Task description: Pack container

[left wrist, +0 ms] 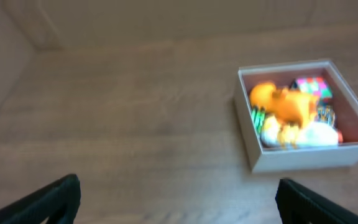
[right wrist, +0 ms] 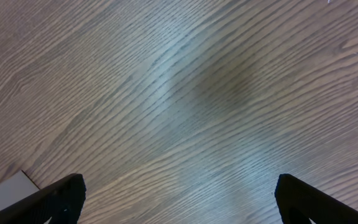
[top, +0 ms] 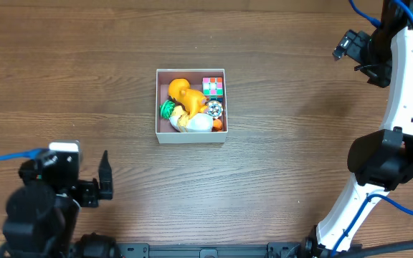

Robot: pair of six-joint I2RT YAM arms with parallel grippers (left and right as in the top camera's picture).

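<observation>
The container point(top: 161, 135), a square white-walled box with a pinkish-brown floor, sits mid-table. Inside lie an orange toy point(top: 183, 94), a colour cube point(top: 213, 87), a green item point(top: 166, 109), a white item point(top: 201, 123) and a round patterned piece point(top: 214, 109). It also shows in the left wrist view point(left wrist: 253, 140), at the right. My left gripper point(left wrist: 178, 198) is open and empty, high at the front left point(top: 105, 175). My right gripper point(right wrist: 178, 198) is open and empty over bare wood at the far right point(top: 350, 44).
The wooden table point(top: 285, 143) spreads all round the box. A white corner of the container point(right wrist: 8, 190) shows at the lower left of the right wrist view. Blue cables run beside both arms.
</observation>
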